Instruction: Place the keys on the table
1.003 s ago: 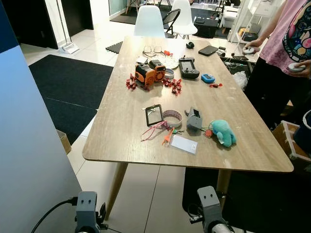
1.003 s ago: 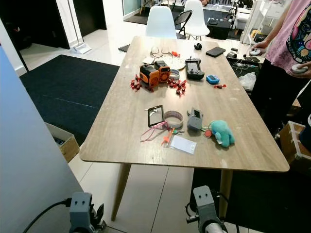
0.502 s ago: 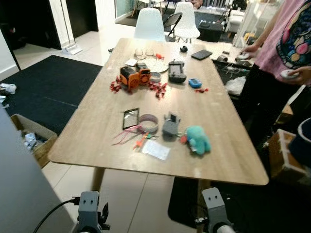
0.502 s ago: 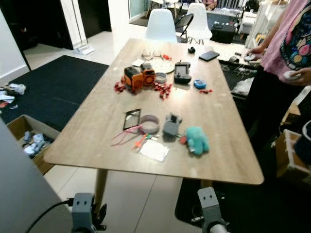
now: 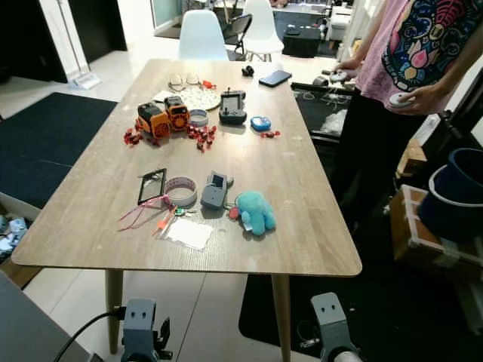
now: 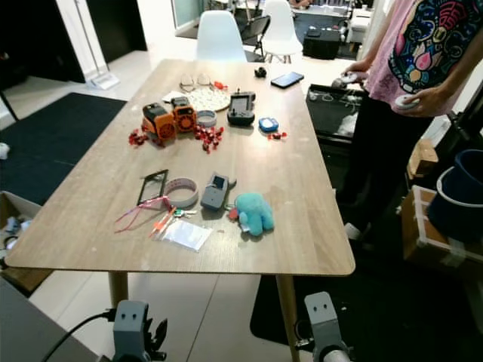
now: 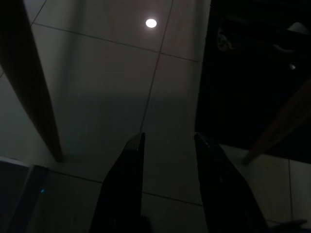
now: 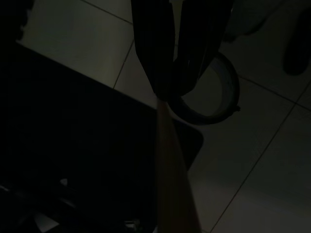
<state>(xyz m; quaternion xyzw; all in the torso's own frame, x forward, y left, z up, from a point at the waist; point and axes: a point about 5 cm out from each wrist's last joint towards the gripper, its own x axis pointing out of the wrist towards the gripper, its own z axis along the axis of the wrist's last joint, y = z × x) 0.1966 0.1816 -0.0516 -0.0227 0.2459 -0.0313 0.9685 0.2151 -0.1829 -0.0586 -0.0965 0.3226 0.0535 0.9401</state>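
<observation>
Your left gripper hangs low over the floor tiles with its fingers apart and nothing between them; your right gripper has its fingers drawn together, though whether they pinch anything I cannot tell. Some keys already lie on the table, just below the tape roll, left of the grey fob, at about 6 o'clock of the clutter. I judge the placing not yet done, so you still need to bring your right gripper up over the table.
</observation>
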